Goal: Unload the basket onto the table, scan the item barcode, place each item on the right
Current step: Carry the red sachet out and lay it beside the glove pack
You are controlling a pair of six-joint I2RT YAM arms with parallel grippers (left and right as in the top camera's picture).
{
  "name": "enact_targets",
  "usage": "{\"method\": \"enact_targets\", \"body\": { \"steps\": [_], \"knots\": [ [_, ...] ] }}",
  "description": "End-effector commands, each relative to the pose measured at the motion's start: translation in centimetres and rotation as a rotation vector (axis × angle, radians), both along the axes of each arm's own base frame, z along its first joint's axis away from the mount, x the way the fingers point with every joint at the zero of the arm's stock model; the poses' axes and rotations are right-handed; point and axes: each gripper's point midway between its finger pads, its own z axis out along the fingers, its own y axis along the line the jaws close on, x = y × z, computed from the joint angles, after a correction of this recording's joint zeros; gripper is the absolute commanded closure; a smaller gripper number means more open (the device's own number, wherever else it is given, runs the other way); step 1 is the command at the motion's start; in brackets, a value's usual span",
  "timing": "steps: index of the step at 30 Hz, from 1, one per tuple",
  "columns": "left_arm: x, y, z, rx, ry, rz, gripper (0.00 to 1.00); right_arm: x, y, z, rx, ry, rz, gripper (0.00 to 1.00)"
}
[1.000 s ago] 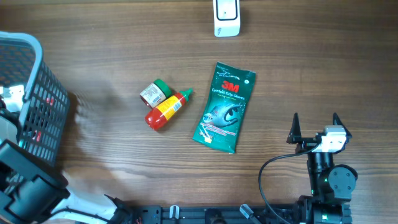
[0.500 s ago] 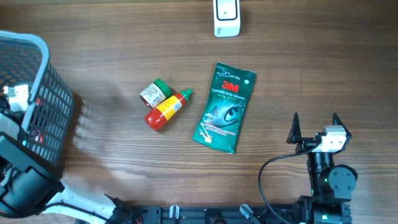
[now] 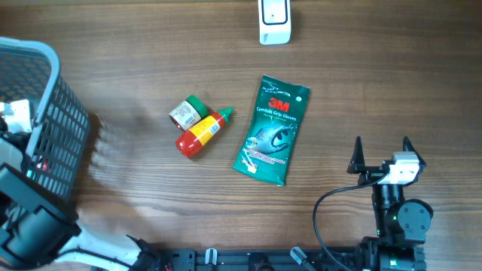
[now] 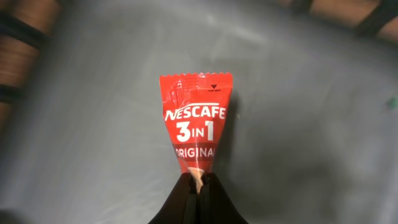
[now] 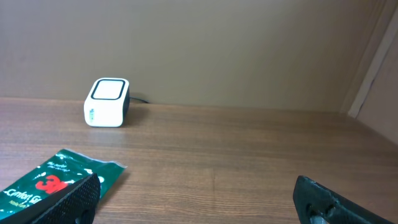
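Between the tips of the left claw (image 4: 196,186) sits the narrow lower end of a red sachet (image 4: 194,124). The jaws are pressed together on it, so the claw pinches the sachet by that corner. Ahead of the tips the sachet fans out, print side up, over the grey floor of the basket (image 4: 323,112) that surrounds the claw. Whether it rests on that floor I cannot tell. No barcode shows on the face turned to the wrist camera, so it may be on the far side.

The right claw (image 3: 382,144) stands spread wide over the table and holds nothing. Ahead of it and to its left lies a green pack (image 3: 272,129). Farther ahead, at the far edge, stands the scanner (image 3: 274,21). Left of the pack lie a bottle (image 3: 202,132) and a jar (image 3: 187,111), just beside each other.

As I judge it, the step in hand is the pickup: the grip is made and the lift is not yet done. The next move calls for raising the sachet straight up clear of the basket wall and carrying it to the scanner. The wrist must then turn so the barcode side faces the scanner window. The hold is on a thin corner, so a slow lift would suit, lest the sachet slip or swing.
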Motion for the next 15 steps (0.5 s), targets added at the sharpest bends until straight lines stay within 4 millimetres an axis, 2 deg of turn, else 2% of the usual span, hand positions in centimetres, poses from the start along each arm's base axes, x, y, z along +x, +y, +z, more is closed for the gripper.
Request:
{"method": "enact_targets", "body": {
  "steps": [1,3,4,7,8,9,10,11,12,13,15],
  "knots": [
    [0.5,0.8,10.6,0.185,-0.187,0.039,0.96,0.0,0.1,0.1,-0.006,-0.004,0.008,0.0],
    [0.4,0.6,15.9,0.256,-0.306,0.082,0.96,0.0,0.1,0.1,-0.006,-0.003,0.008,0.0],
    [0.0,0.2,19.3,0.31,-0.371,0.089,0.96,0.0,0.1,0.1,-0.006,-0.003,0.008,0.0],
    [-2.4,-2.4,29.6,0.447,-0.606,0.136,0.96,0.0,0.1,0.1,-0.006,-0.003,0.008,0.0],
    [-3.4,-3.9,33.1,0.444,-0.723,0.181,0.96,0.0,0.1,0.1,-0.006,-0.003,0.008,0.0],
    [-4.3,-5.9,35.8,0.416,-0.825,0.206,0.96,0.0,0.1,0.1,-0.006,-0.003,0.008,0.01],
    [-4.5,-8.3,37.5,0.374,-0.9,0.183,0.96,0.0,0.1,0.1,-0.006,-0.003,0.008,0.0],
    [-4.1,-11.9,38.7,0.308,-0.957,0.111,0.96,0.0,0.1,0.1,-0.006,-0.004,0.008,0.0],
    [-3.7,-14.4,38.8,0.252,-0.973,0.059,0.96,0.0,0.1,0.1,-0.006,-0.003,0.008,0.0],
    [-2.8,-18.4,38.0,0.154,-0.958,-0.03,0.96,0.0,0.1,0.1,-0.006,-0.003,0.008,0.0],
    [-1.2,-24.9,34.9,0.005,-0.851,-0.195,0.96,0.0,0.1,0.1,-0.006,-0.003,0.008,0.0]
  ]
}}
